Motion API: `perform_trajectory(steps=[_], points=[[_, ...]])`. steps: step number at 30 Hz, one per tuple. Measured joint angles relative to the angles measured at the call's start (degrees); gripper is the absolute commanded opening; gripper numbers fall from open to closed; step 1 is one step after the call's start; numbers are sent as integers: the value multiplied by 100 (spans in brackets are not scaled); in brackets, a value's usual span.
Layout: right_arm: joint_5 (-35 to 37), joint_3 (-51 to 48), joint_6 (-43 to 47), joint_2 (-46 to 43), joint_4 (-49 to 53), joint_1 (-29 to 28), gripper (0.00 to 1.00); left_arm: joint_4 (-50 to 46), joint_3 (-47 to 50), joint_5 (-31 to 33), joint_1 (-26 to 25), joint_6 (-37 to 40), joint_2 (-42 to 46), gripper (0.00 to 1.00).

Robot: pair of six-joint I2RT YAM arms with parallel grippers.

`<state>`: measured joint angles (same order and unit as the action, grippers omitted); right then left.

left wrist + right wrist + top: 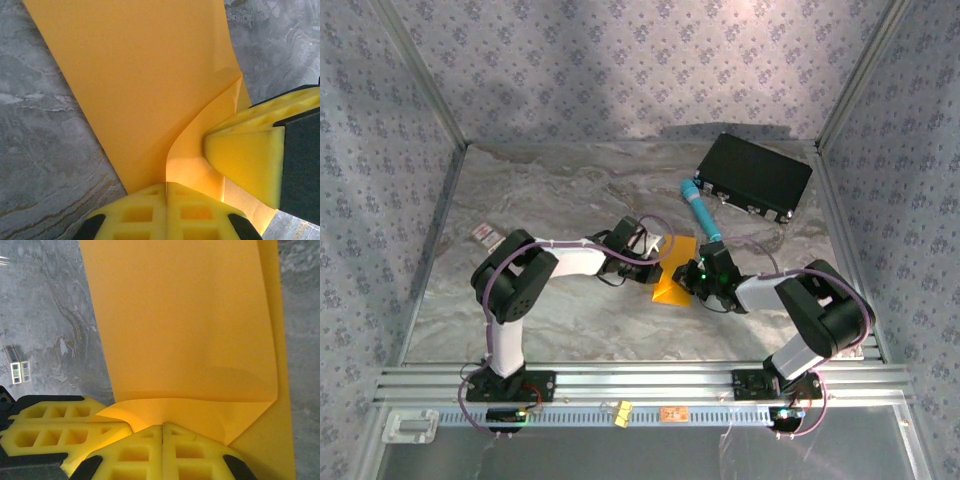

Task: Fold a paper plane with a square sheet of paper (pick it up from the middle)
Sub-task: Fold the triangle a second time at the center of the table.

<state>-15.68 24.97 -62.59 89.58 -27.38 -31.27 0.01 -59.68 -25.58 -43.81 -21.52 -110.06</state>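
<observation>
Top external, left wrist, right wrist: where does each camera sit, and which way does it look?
Top external: fixed high behind the arm bases, looking down on the table; both arms show, meeting at the square sheet of paper.
Left wrist: on the left arm, looking along the left gripper, shut on the sheet.
Right wrist: on the right arm, looking along the right gripper, shut on it too.
Shared: both wrist views show that sheet and the other gripper's yellow fingers.
</observation>
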Motion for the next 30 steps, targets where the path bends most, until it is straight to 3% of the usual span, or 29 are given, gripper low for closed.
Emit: perform_trajectory(steps=[11,13,15,19,22,30], points=[[-278,2,111,0,79,240,2,-673,-219,262,-4,-203,175,37],[-339,2,155,0,98,284,2,-855,-219,396,4,-227,323,38],[-389,4,184,0,116,321,3,-1005,-221,463,4,-251,538,33],[-439,4,201,0,129,354,2,-1102,-264,334,4,-339,855,13],[-452,4,201,0,131,356,2,-1108,-330,42,-22,-428,903,5],[-472,2,203,-7,149,378,2,-1016,-551,-1047,-243,-841,474,1]])
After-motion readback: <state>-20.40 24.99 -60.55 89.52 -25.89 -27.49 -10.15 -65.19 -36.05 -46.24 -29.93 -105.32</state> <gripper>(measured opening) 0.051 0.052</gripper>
